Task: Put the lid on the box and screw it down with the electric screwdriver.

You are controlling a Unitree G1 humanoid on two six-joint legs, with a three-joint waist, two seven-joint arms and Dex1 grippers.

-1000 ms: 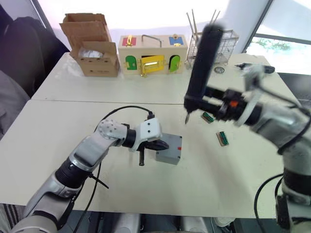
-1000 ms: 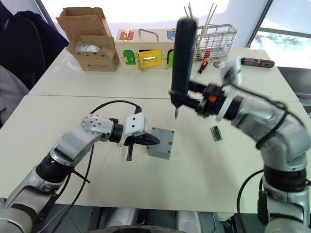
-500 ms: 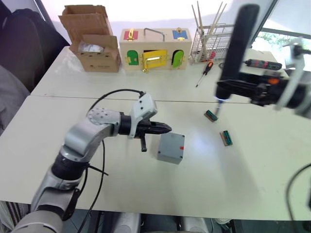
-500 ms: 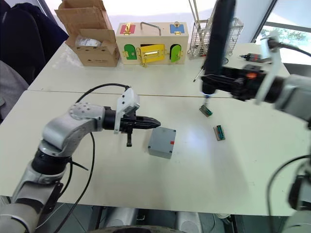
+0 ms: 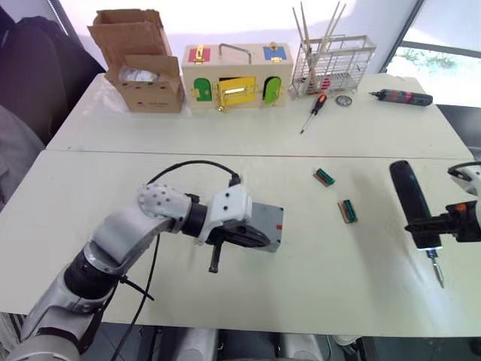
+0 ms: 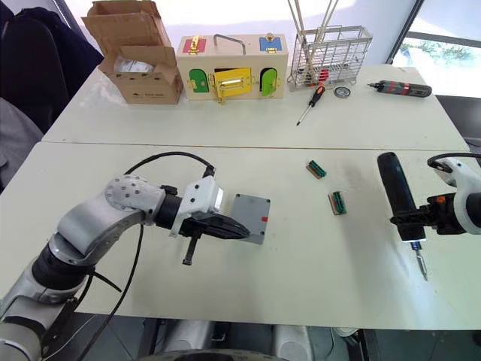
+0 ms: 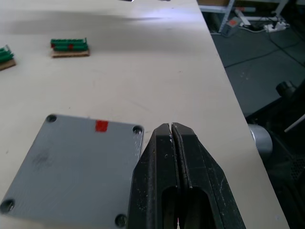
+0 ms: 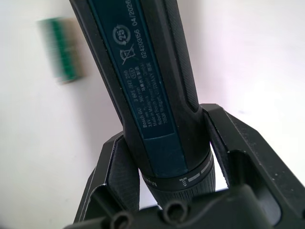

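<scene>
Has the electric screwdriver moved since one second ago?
Yes. The electric screwdriver, held in the right gripper, was raised near the green connector blocks; now it is low at the table's right edge, on their far side from the box.

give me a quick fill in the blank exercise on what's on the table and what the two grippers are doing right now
1. The right gripper is shut on the ____.
2. The left gripper has its fingers ____, next to the box.
3. The mark on the box is coloured ____.
4. The orange-and-black hand screwdriver lies in front of the wire ____.

Missing words: electric screwdriver; shut; red; basket
</scene>
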